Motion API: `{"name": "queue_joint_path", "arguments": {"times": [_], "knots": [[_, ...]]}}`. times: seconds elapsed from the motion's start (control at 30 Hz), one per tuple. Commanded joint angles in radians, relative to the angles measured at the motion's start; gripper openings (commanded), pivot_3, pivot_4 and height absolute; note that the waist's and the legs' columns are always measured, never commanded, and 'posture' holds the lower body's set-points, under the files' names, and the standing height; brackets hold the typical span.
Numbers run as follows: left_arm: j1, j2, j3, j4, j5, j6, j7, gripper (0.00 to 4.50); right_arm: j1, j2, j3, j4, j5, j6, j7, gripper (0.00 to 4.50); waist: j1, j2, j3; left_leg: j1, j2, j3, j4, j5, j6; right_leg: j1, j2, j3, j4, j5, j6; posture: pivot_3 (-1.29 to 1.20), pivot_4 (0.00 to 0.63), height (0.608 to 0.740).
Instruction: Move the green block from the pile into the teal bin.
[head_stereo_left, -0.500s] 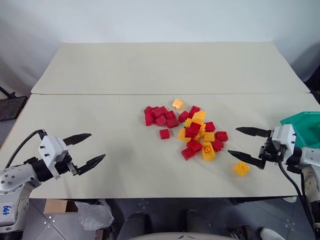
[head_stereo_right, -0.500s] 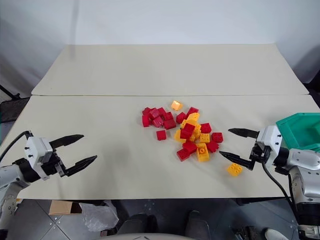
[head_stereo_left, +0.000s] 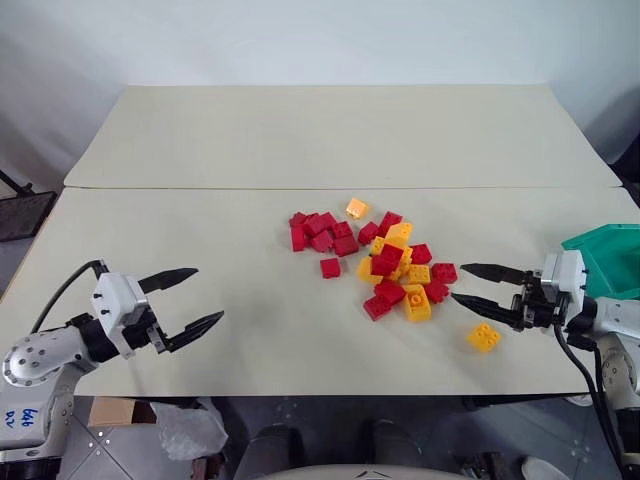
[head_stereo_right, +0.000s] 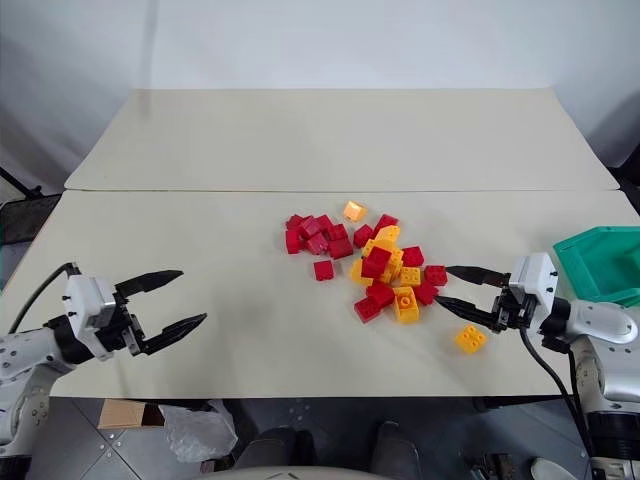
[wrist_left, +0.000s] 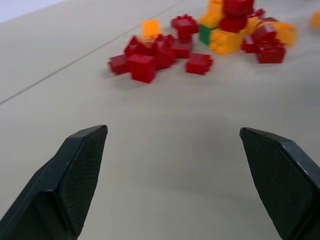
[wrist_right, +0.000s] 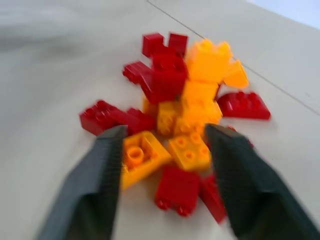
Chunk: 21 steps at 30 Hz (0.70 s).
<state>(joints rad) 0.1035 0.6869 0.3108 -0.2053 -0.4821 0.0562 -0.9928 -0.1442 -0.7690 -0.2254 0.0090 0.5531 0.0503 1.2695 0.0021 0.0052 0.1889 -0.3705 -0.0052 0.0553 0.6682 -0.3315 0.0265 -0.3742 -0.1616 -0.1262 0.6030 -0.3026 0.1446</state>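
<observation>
Head views: pile (head_stereo_left: 375, 262) of red and yellow bricks sits mid-table (head_stereo_left: 230, 150), loose and heaped, one stray yellow brick (head_stereo_left: 483, 337) lying apart toward the right edge. Bin (head_stereo_left: 610, 258) stands at the table's right edge, behind the right arm, within easy reach for a drop. Right gripper (head_stereo_left: 463, 286) points level at the pile's right flank, tips just beside the nearest bricks, jaws partly spread and empty; likely lined up to work into the heap. Left gripper (head_stereo_left: 195, 298) hovers well apart from the pile on the left, jaws spread wide, holding nothing; probably parked clear. Green block can't be picked out from above, apparently buried. Left wrist view: fingers (wrist_left: 75, 175) frame bare table, wide apart; beyond them the pile, and the green block (wrist_left: 204, 33) shows as a sliver low on the heap's left side, wedged under yellow and red bricks. Right wrist view: fingers (wrist_right: 100, 175) bracket the near bricks of the pile, gap moderate, nothing pinched; no green on this side, so the approach from the right would likely need bricks shifted first.
</observation>
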Motion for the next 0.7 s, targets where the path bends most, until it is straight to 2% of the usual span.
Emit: {"name": "queue_joint_path", "arguments": {"times": [0.03,0.17,0.2,0.43,0.53,0.7], "knots": [[0.045,0.004,-0.06,-0.064,0.024,-0.041,-0.053,4.5,-0.003,-0.004,0.07,-0.126,0.018,0.084,-0.007,1.41,-0.001,0.0,0.0,0.0,0.0,0.0,0.0,0.0,0.0,0.0,0.0,0.0,0.0,0.0,0.0,0.0,0.15,0.74],[0.031,-0.011,-0.059,-0.06,0.012,-0.033,-0.023,4.5,-0.07,0.041,0.174,-0.188,-0.029,0.147,-0.074,0.15,-0.003,0.0,0.0,0.0,0.001,0.0,0.0,-0.001,-0.001,0.0,0.001,0.0,0.0,0.0,0.0,0.0,0.15,0.74],[0.028,-0.012,-0.06,-0.062,0.009,-0.029,-0.019,4.5,-0.093,0.055,0.201,-0.193,-0.045,0.16,-0.09,0.04,-0.003,0.0,0.0,0.0,0.001,0.0,0.001,0.0,-0.001,0.0,0.001,0.0,0.0,0.0,0.0,0.0,0.15,0.74],[0.007,-0.041,-0.047,-0.062,-0.009,-0.013,0.037,4.5,-0.253,0.171,0.354,-0.138,-0.193,0.239,-0.247,0.04,0.001,0.0,0.0,-0.001,0.0,-0.002,0.001,-0.001,-0.001,-0.001,0.0,-0.001,0.001,0.0,0.0,0.0,0.15,0.74],[-0.013,-0.064,-0.039,-0.082,-0.022,0.013,0.089,4.5,-0.301,0.229,0.368,-0.085,-0.241,0.232,-0.311,0.04,-0.002,0.0,0.0,-0.001,0.0,-0.002,0.001,-0.001,-0.001,-0.001,0.0,-0.002,0.002,0.0,0.0,0.0,0.15,0.74],[-0.025,-0.096,-0.01,-0.082,-0.03,0.038,0.161,4.5,-0.418,0.268,0.35,0.117,-0.338,0.132,-0.39,0.04,-0.005,0.0,0.0,-0.001,0.0,-0.002,0.002,-0.001,-0.001,-0.001,0.0,-0.002,0.003,0.0,0.0,0.0,0.15,0.74]]}}
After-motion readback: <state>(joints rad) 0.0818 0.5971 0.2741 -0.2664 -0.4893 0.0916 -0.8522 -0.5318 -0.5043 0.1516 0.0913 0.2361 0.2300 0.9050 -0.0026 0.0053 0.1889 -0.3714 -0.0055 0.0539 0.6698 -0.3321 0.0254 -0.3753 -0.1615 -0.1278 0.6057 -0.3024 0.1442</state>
